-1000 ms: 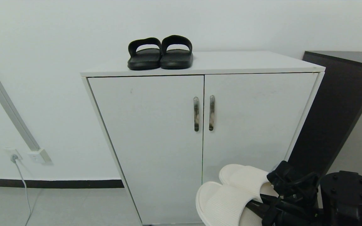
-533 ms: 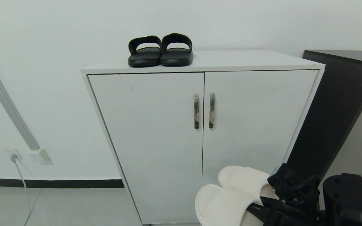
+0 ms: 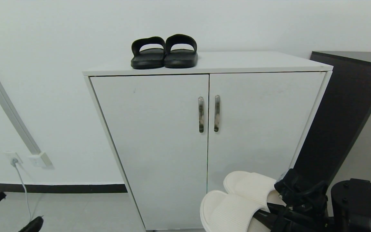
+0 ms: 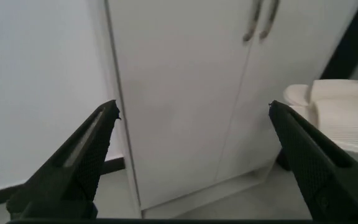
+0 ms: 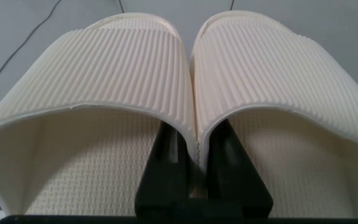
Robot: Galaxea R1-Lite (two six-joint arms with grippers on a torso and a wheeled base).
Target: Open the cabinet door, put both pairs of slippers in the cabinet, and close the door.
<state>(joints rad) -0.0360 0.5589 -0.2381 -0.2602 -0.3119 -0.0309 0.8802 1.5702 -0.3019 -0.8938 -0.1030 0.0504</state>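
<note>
On top of the white cabinet, toward its left half, a pair of black slippers is set side by side. Both doors are shut: the left door and right door meet at the centre, where two upright metal handles are mounted just beside each other.

At the near right, low before the right door, a pair of white slippers is held by the right gripper, its fingers closed on the slippers' adjoining inner edges.

At the near left, above the floor, the left gripper is seen with fingers spread wide, nothing between them.

Just right of the white cabinet, a dark cabinet is placed. Low on the far left wall, a wall socket is fitted, with a cable plugged in.
</note>
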